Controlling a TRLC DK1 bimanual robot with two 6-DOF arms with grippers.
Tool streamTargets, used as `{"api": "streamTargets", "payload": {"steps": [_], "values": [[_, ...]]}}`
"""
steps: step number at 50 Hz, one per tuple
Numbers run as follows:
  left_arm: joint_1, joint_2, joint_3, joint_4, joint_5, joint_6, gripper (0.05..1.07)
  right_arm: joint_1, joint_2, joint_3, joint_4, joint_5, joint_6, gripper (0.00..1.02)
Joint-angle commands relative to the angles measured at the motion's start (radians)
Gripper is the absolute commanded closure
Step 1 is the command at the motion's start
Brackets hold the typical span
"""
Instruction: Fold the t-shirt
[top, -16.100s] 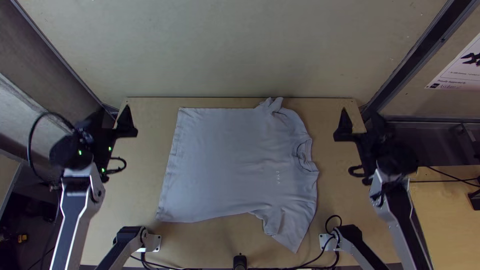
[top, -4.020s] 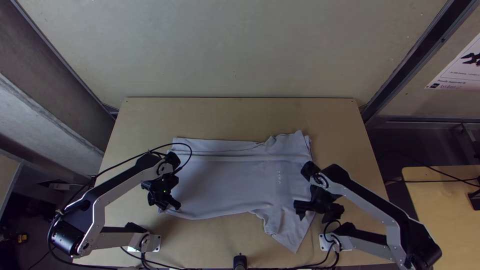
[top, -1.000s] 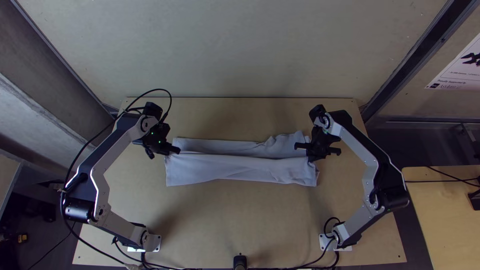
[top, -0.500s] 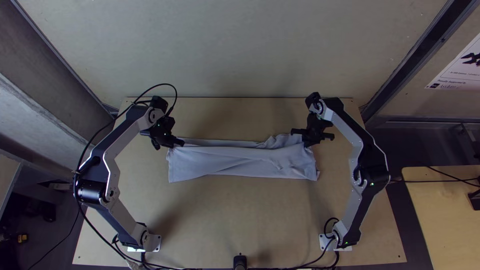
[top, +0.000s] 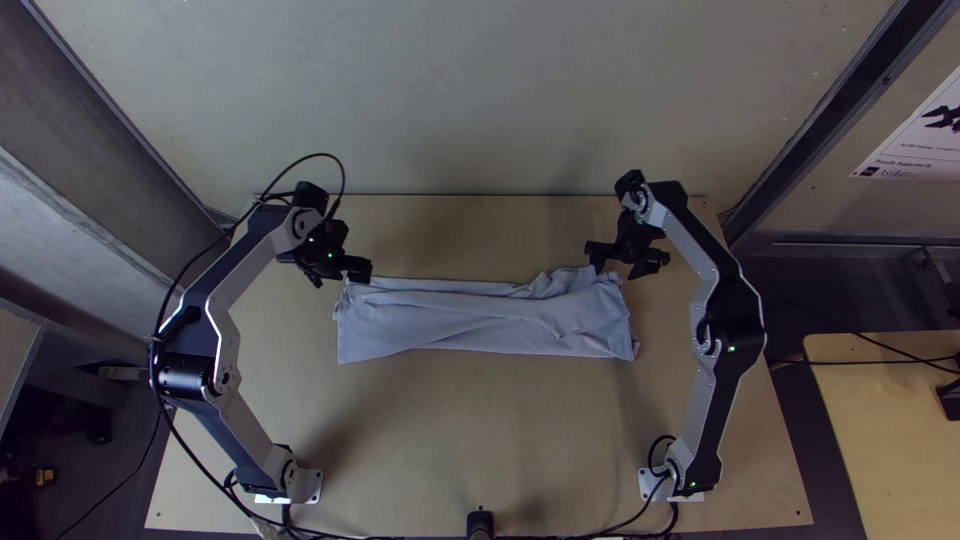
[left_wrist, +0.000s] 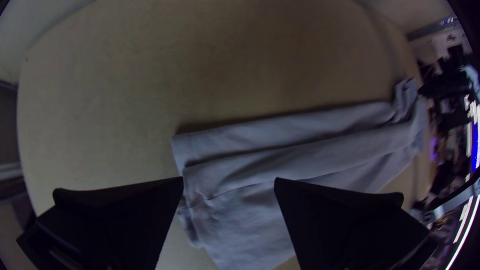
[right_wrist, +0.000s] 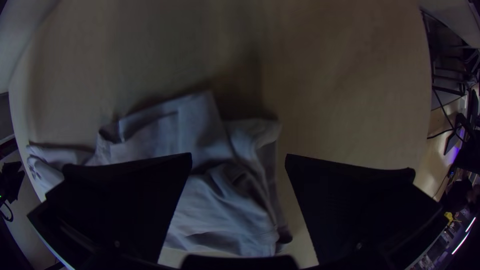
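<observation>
Both hands, left and right, gape wide near the t-shirt.

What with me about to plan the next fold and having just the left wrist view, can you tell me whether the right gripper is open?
Observer: Yes, in the right wrist view the right gripper stands open, its two fingers well apart.

Operator: Good. And how much of the table is bare between the t-shirt and the arms' bases?

Observer: A broad stretch, seen from the top: the t-shirt lies in a long, narrow strip, and bare table separates it from both the left base and the right base.
</observation>
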Motion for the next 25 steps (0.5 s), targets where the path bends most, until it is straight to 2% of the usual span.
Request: {"api": "streamTargets", "payload": {"steps": [1, 13, 19, 25], "values": [[0.065, -0.066, 0.009, -0.004, 0.093, -0.049, 0.10, -0.030, -0.123, 0.012, 0.013, -0.009, -0.027, 0.03], [0.183, -0.095, -0.080, -0.003, 0.243, -0.051, 0.10, -0.064, -0.259, 0.058, 0.013, -0.026, -0.050, 0.03], [0.241, -0.129, -0.190, 0.089, 0.343, -0.033, 0.10, -0.086, -0.316, 0.070, 0.013, -0.026, -0.070, 0.03], [0.281, -0.112, -0.238, 0.095, 0.412, 0.003, 0.10, -0.107, -0.367, 0.064, 0.012, -0.026, -0.085, 0.03]]}}
